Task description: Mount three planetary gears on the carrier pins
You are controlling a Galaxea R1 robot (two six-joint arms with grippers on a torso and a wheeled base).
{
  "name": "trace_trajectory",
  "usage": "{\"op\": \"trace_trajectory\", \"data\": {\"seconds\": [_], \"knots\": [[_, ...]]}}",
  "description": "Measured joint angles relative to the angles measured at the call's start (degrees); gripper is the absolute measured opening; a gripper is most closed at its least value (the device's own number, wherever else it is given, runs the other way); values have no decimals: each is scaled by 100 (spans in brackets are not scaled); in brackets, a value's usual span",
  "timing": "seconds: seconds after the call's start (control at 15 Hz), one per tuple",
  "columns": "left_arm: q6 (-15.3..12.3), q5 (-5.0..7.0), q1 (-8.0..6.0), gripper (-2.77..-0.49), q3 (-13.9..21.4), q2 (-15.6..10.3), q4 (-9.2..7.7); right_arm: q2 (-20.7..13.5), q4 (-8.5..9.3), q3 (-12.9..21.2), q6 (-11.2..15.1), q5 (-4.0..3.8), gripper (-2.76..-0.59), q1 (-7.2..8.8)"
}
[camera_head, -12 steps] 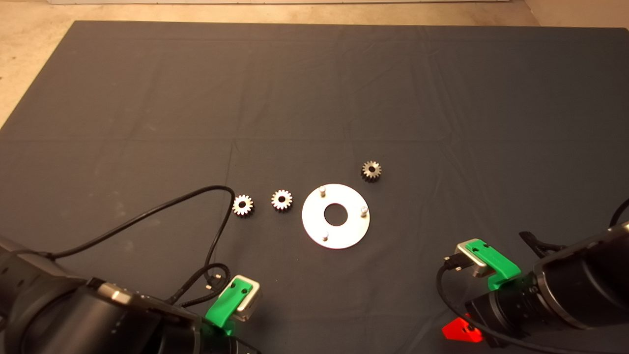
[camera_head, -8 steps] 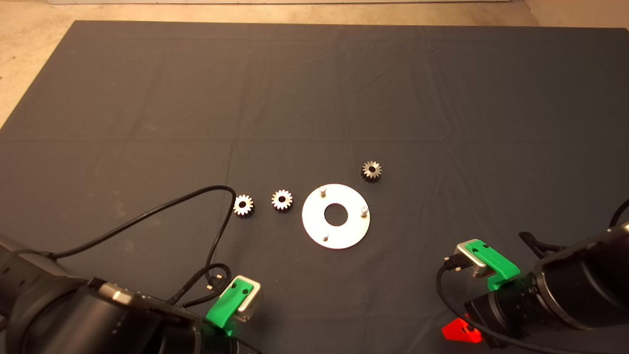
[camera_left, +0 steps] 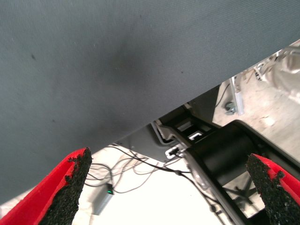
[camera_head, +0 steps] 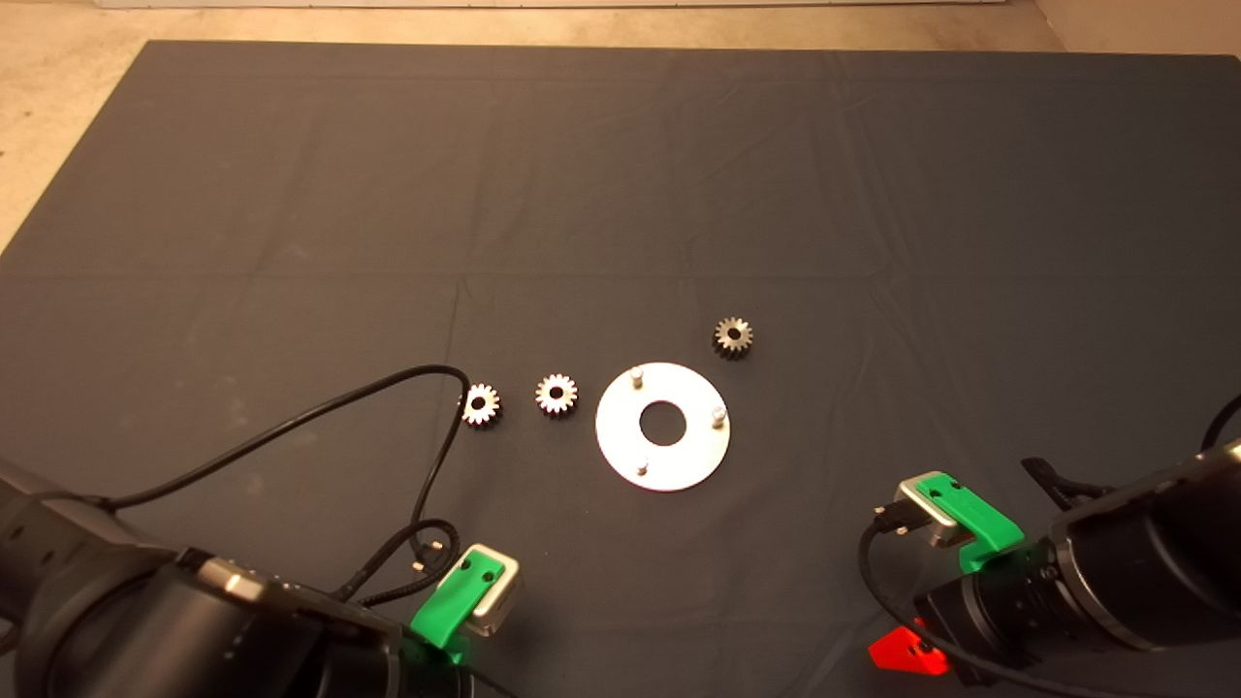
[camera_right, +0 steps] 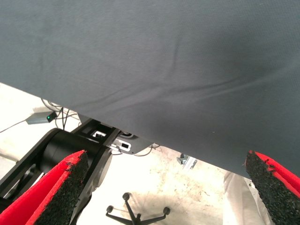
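Head view shows three gears (camera_head: 556, 395) flat on the table (camera_head: 620, 194) beside the disc (camera_head: 663, 427), two toward the left edge nearest the left hand (camera_left: 171, 192), open at the near edge like the right hand (camera_right: 171, 192).

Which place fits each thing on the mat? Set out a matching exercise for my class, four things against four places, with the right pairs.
Things:
1. gear touching the black cable
2. lone gear
3. silver disc
4. right gripper

Places:
A. at the lower right edge of the head view, fingers wide apart
B. beyond the disc's far right rim, apart from it
C. farthest left of the row, lying flat
D. between the gears, carrying three bare pins

Pairs: 1-C, 2-B, 3-D, 4-A
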Motion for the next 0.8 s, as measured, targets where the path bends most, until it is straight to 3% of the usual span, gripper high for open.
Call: {"op": "trace_trajectory", "data": {"seconds": [0.13,0.27,0.47,0.8], "knots": [[366,2,-177,-89,0,-21,-83,36,-7,0,-1,6,-86,0],[859,-2,-372,-89,0,-123,-295,80,-13,0,1,-2,-86,-2],[1389,2,-691,-89,-8,-272,-528,140,-16,0,1,2,-86,0],[2484,0,-842,-89,-545,-320,-717,144,-22,0,1,2,-86,-17]]}}
